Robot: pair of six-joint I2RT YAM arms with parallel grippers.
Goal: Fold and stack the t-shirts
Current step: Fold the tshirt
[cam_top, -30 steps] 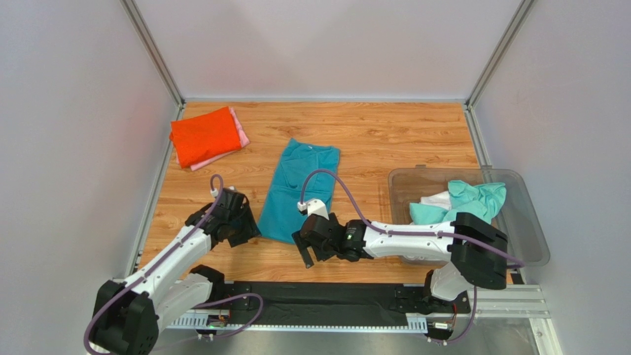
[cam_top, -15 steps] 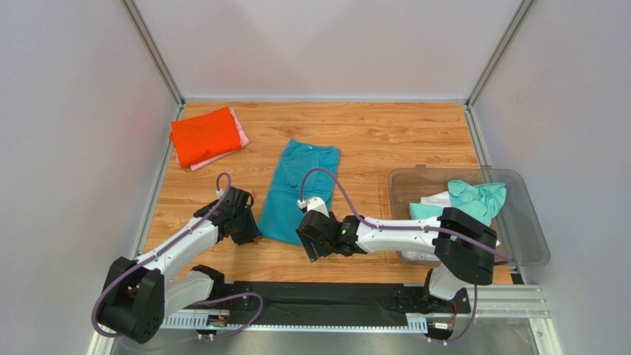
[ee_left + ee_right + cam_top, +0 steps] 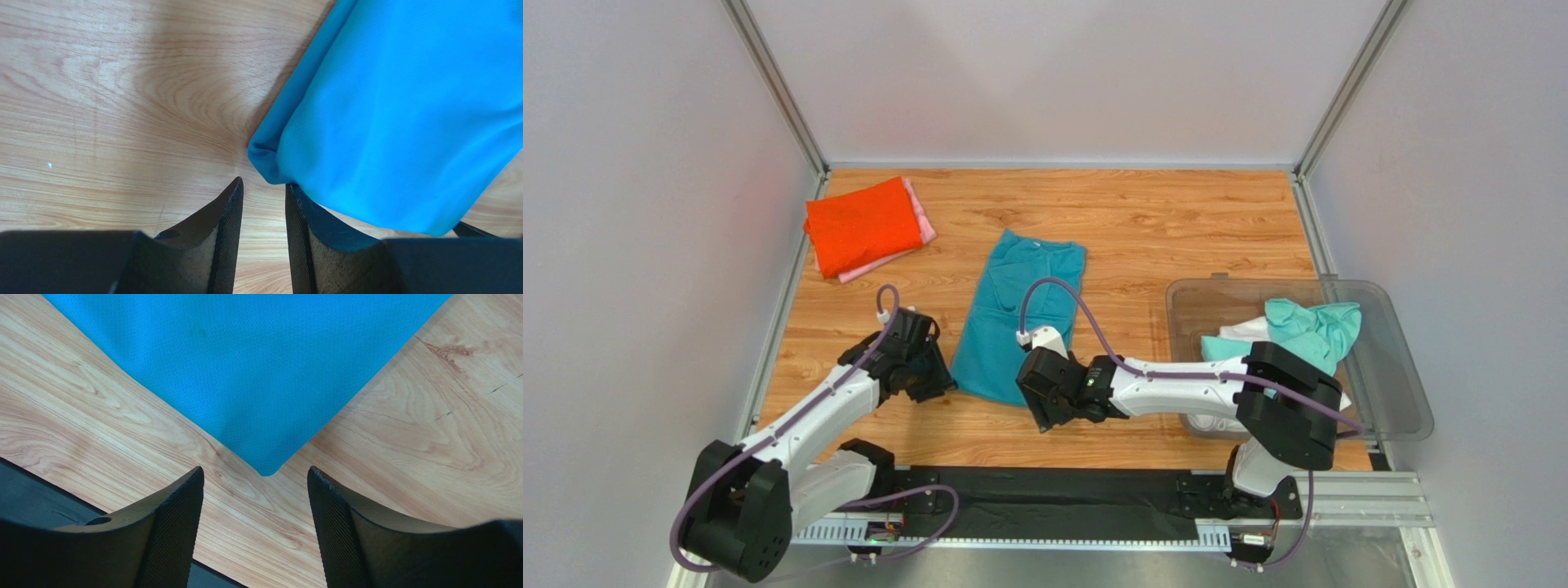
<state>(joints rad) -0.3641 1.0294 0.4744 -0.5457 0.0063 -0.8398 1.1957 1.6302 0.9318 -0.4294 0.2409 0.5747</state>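
Tabletop point(image 3: 1173, 227) of pale wood fills the overhead view, which alone takes in both arms, one clear bin point(image 3: 1400, 380) at the right, and five garments. The teal shirt point(image 3: 1020, 312) lies mid-table as one long folded strip. The orange-red shirt point(image 3: 858, 224) sits folded on the pink shirt point(image 3: 918, 221) at the far left. The mint-green shirt point(image 3: 1314, 328) and the white shirt point(image 3: 1247, 331) are crumpled in the bin. Both arms reach low and forward to the teal strip's near end, one at each corner. The wrist views show the jaws up close. The left gripper point(image 3: 263, 188) is parted by a narrow gap with bare wood in it, one finger touching the hem. The right gripper point(image 3: 255, 478) stands wide apart, with the cloth's corner just ahead of it and not gripped.
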